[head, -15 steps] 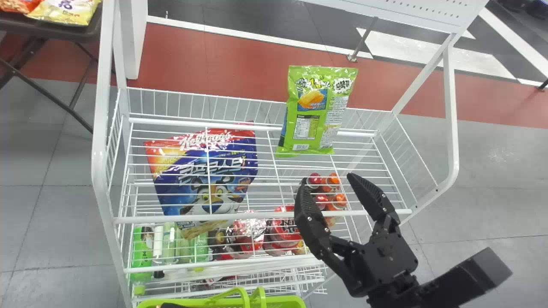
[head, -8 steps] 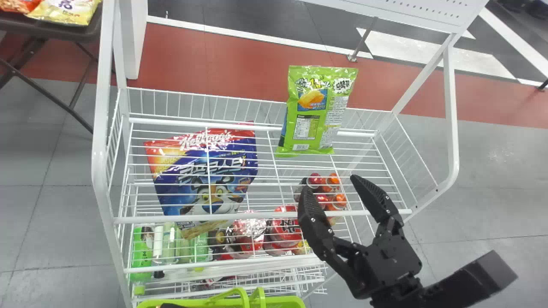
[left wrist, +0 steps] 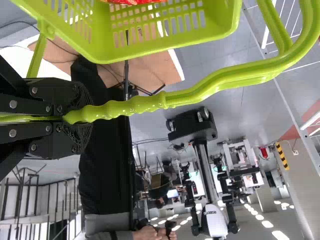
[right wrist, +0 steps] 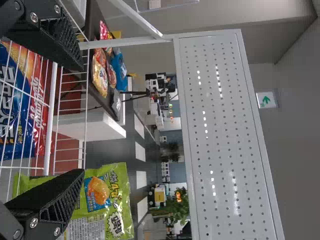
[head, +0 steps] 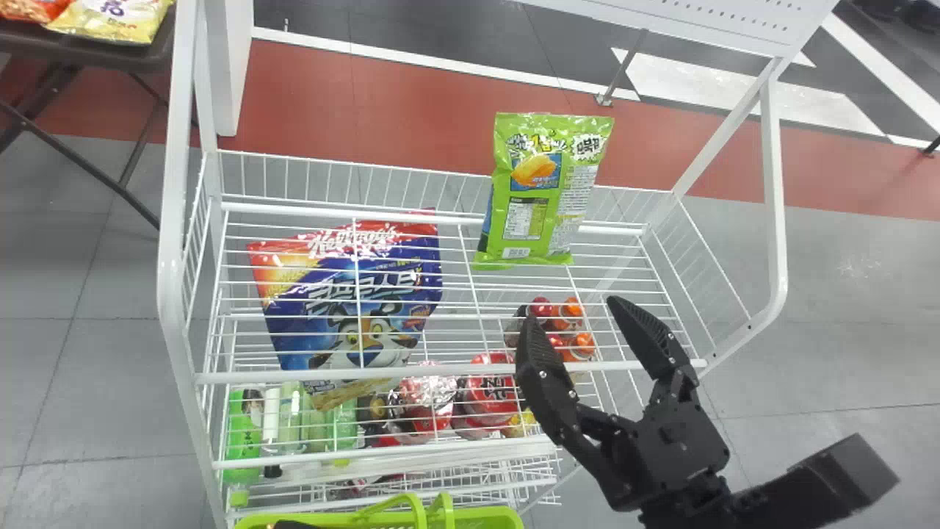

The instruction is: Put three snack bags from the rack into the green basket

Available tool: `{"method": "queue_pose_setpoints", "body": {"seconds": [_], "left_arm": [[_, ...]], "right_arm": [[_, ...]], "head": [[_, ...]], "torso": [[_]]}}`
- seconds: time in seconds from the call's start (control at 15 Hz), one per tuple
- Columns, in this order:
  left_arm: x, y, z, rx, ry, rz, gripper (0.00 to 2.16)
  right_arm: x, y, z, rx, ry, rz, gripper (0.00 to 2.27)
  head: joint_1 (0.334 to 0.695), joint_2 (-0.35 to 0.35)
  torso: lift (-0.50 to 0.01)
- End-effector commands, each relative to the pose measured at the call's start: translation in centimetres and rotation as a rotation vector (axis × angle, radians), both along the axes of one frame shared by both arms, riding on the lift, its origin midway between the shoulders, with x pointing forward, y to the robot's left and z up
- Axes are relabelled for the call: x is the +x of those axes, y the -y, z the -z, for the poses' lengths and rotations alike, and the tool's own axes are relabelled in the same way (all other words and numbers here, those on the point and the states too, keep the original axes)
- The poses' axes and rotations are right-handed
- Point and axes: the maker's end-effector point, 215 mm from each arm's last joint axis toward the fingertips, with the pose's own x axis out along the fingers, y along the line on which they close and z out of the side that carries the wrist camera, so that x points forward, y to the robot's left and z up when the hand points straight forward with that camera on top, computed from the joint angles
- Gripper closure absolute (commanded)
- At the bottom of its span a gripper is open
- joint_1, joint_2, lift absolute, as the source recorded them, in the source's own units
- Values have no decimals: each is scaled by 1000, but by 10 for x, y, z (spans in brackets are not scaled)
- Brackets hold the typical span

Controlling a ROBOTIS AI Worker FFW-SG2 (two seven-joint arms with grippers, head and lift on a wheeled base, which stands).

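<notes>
Beyond the right hand (head: 571,312) – its fingers spread apart – the snack bag (head: 543,191) is lime green, with a blue-backed orange picture and crimped ends.

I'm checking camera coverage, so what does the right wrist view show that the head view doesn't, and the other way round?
Right wrist view: the exit sign, a leafy plant and a blue bag on the table.
Head view: the green basket and the green bottle.
Both: the right gripper, green snack bag, cereal bag and rack.
</notes>
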Motion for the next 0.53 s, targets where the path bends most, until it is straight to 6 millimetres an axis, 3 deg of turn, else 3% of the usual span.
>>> {"method": "queue_pose_setpoints", "body": {"seconds": [0.0,0.47], "left_arm": [[0,1,-1,-3,-1,-1,1416],[-3,1,-1,-2,-2,-5,1416]], "right_arm": [[1,0,-2,1,6,0,83],[4,3,3,15,2,3,83]], "head": [[695,-350],[695,-350]], "torso": [[0],[0]]}}
